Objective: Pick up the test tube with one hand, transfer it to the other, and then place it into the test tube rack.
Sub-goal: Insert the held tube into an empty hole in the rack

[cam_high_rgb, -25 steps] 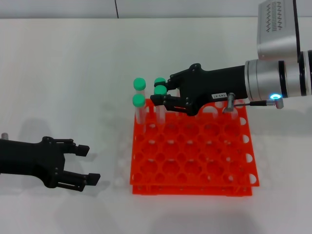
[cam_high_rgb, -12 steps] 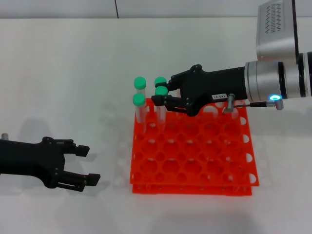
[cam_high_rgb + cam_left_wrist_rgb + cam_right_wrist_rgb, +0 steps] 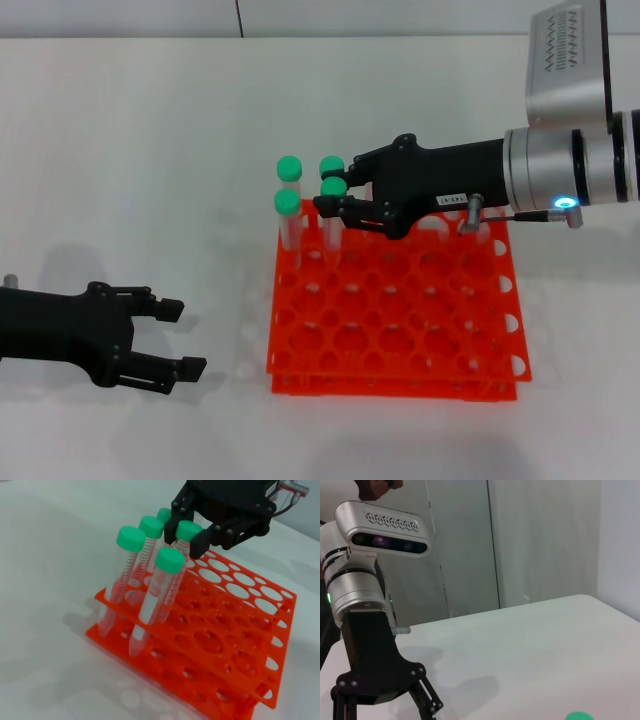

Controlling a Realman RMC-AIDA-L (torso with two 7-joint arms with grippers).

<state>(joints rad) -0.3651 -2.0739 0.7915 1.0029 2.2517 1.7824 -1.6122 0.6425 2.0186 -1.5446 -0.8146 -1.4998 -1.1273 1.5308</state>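
Note:
The orange-red test tube rack [image 3: 400, 320] [image 3: 240, 630] lies in the middle of the white table. Several green-capped tubes stand in its far left corner. One of them is the test tube [image 3: 334, 186] [image 3: 188, 530], which stands in a hole in the second row. My right gripper [image 3: 335, 184] [image 3: 190, 525], the one with the white label, reaches in from the right. It is shut on the test tube just under the cap. My left gripper [image 3: 183, 338] hangs open and empty above the table, left of the rack.
Four other capped tubes [image 3: 289, 166] [image 3: 331, 165] [image 3: 287, 203] stand close around the held one. In the right wrist view my left arm's black gripper [image 3: 380, 680] shows, with a green cap [image 3: 579, 716] at the picture's edge.

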